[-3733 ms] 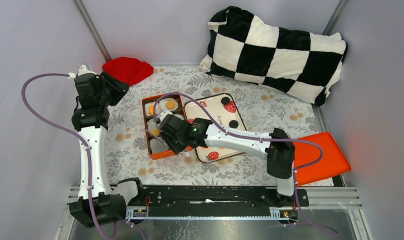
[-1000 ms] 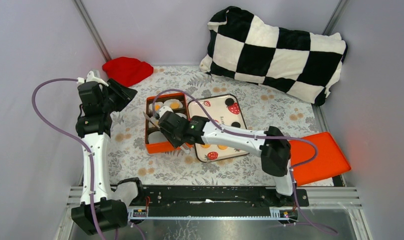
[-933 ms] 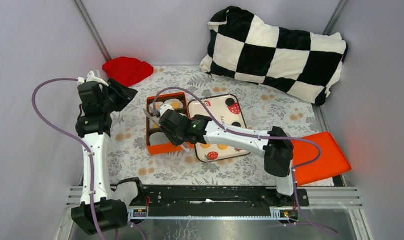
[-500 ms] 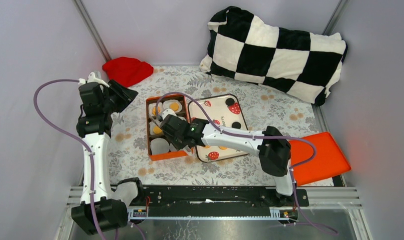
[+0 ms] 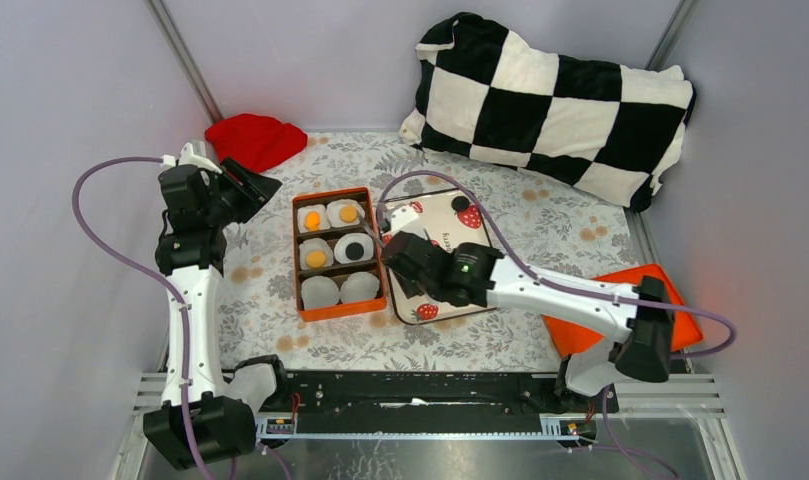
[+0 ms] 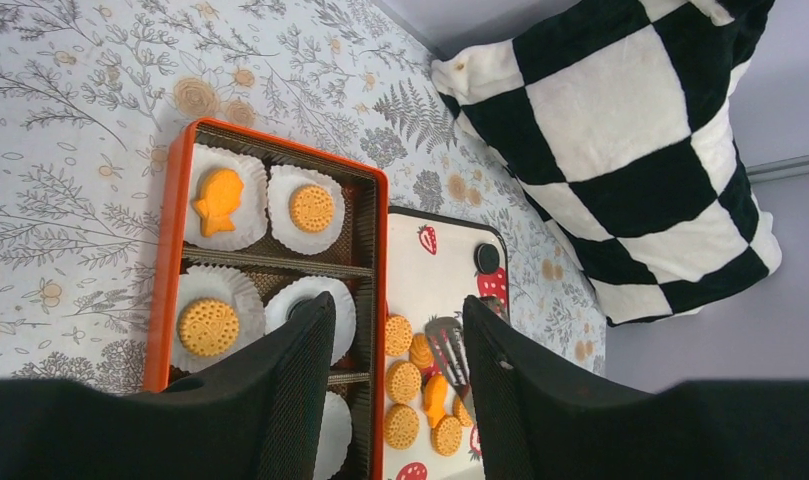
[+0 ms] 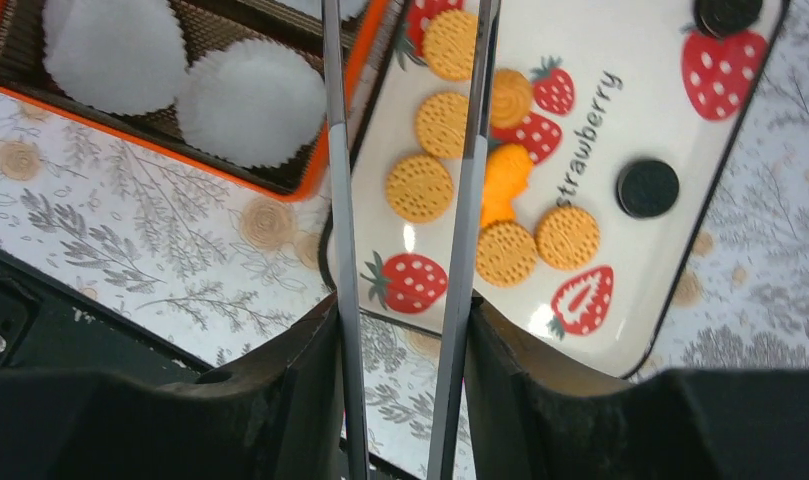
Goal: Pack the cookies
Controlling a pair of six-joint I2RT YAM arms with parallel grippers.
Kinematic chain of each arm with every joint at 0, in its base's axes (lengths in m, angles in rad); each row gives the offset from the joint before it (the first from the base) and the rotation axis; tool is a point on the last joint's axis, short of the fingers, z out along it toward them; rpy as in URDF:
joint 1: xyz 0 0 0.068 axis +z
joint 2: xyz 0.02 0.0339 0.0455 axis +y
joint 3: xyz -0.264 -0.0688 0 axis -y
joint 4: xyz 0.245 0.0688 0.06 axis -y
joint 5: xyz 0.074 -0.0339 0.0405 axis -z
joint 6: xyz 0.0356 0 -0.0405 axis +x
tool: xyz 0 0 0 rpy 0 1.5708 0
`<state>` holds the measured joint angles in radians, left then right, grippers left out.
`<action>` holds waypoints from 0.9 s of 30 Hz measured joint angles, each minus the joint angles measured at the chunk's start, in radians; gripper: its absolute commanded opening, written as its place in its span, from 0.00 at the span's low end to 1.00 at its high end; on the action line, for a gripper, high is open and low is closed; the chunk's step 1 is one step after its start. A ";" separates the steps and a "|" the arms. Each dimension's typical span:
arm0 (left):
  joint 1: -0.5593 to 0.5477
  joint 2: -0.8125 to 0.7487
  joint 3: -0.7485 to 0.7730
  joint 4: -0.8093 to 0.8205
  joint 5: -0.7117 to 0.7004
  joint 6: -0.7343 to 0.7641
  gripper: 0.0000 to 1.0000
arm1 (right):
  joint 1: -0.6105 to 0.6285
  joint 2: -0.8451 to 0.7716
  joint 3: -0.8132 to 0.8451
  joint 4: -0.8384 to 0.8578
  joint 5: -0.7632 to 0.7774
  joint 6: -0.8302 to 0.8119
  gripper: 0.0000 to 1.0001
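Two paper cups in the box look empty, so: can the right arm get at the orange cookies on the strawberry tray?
Probably yes: the right gripper holds metal tongs just above the orange cookies on the strawberry tray, nothing between.

Orange box (image 5: 300, 262) holding white paper cups (image 5: 321, 291), cookies (image 5: 316, 258) in four, right gripper (image 5: 389, 240) over strawberry tray (image 5: 472, 236), left gripper (image 5: 260, 184) raised near red cloth (image 5: 254, 139), checkered pillow (image 5: 557, 101) behind.

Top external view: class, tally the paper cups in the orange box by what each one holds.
Paper cups holding an orange cookie: 3
Paper cups holding a black cookie: 1
Empty paper cups: 2
Total in the orange box: 6
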<state>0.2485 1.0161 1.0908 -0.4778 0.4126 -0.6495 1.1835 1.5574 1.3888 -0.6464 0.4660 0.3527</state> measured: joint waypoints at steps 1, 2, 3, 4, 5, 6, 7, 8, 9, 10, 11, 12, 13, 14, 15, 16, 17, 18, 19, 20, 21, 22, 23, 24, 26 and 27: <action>0.000 0.000 -0.003 0.002 0.004 -0.003 0.55 | 0.000 -0.031 -0.023 -0.005 0.010 0.014 0.47; 0.000 0.000 -0.005 0.006 0.010 -0.006 0.55 | 0.000 -0.054 -0.045 -0.014 0.019 0.028 0.47; -0.001 0.000 -0.005 0.007 0.013 -0.007 0.56 | 0.000 -0.071 -0.068 -0.024 0.024 0.043 0.47; -0.002 0.000 -0.006 0.011 0.017 -0.008 0.56 | 0.000 -0.077 -0.086 -0.031 0.027 0.053 0.47; -0.002 0.000 -0.006 0.014 0.020 -0.010 0.55 | -0.001 -0.082 -0.112 -0.037 0.029 0.067 0.47; -0.005 0.000 -0.006 0.016 0.024 -0.011 0.56 | -0.001 -0.084 -0.138 -0.043 0.030 0.077 0.47; -0.006 0.000 -0.006 0.018 0.027 -0.012 0.55 | -0.001 -0.084 -0.166 -0.049 0.029 0.088 0.47; -0.006 0.000 -0.006 0.019 0.031 -0.014 0.56 | -0.001 -0.084 -0.192 -0.056 0.026 0.097 0.47; -0.006 0.000 -0.006 0.021 0.034 -0.015 0.56 | -0.001 -0.084 -0.206 -0.062 0.023 0.101 0.47; -0.006 0.000 -0.006 0.022 0.037 -0.015 0.56 | -0.001 -0.084 -0.222 -0.067 0.019 0.106 0.47; -0.006 0.000 -0.006 0.022 0.038 -0.016 0.56 | -0.001 -0.084 -0.231 -0.071 0.018 0.109 0.47; -0.006 0.000 -0.006 0.022 0.039 -0.018 0.56 | -0.001 -0.084 -0.237 -0.072 0.016 0.111 0.47; -0.006 0.000 -0.006 0.022 0.041 -0.019 0.56 | -0.001 -0.083 -0.238 -0.070 0.015 0.112 0.47; -0.006 0.000 -0.006 0.022 0.042 -0.019 0.56 | -0.001 -0.083 -0.238 -0.065 0.015 0.113 0.47; -0.006 0.000 -0.006 0.022 0.044 -0.021 0.56 | -0.001 -0.082 -0.238 -0.059 0.015 0.113 0.47; -0.006 0.000 -0.006 0.022 0.044 -0.022 0.56 | -0.001 -0.080 -0.238 -0.051 0.015 0.113 0.47; -0.006 0.000 -0.006 0.022 0.044 -0.022 0.56 | -0.001 -0.076 -0.238 -0.045 0.015 0.112 0.47; -0.006 0.000 -0.006 0.022 0.044 -0.022 0.56 | -0.001 -0.071 -0.238 -0.040 0.014 0.112 0.48; -0.006 0.000 -0.006 0.022 0.044 -0.022 0.55 | -0.001 -0.064 -0.237 -0.034 0.014 0.111 0.48; -0.006 0.000 -0.006 0.022 0.044 -0.022 0.56 | -0.001 -0.056 -0.237 -0.027 0.012 0.109 0.48; -0.006 0.000 -0.006 0.022 0.044 -0.022 0.56 | -0.001 -0.045 -0.237 -0.017 0.011 0.107 0.48; -0.006 0.000 -0.007 0.022 0.044 -0.022 0.56 | -0.001 -0.036 -0.236 -0.012 0.009 0.105 0.48; -0.006 0.000 -0.007 0.022 0.044 -0.022 0.55 | -0.002 -0.025 -0.235 -0.006 0.005 0.104 0.48; -0.006 0.000 -0.008 0.023 0.044 -0.022 0.56 | -0.004 -0.014 -0.233 0.001 0.001 0.102 0.48; -0.006 0.000 -0.011 0.023 0.044 -0.022 0.56 | -0.011 0.007 -0.232 0.013 -0.011 0.099 0.48; -0.006 0.000 -0.012 0.023 0.044 -0.022 0.56 | -0.016 0.016 -0.232 0.020 -0.016 0.097 0.48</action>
<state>0.2420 1.0161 1.0786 -0.4549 0.4568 -0.6712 1.1679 1.5730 1.1572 -0.6266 0.4496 0.4500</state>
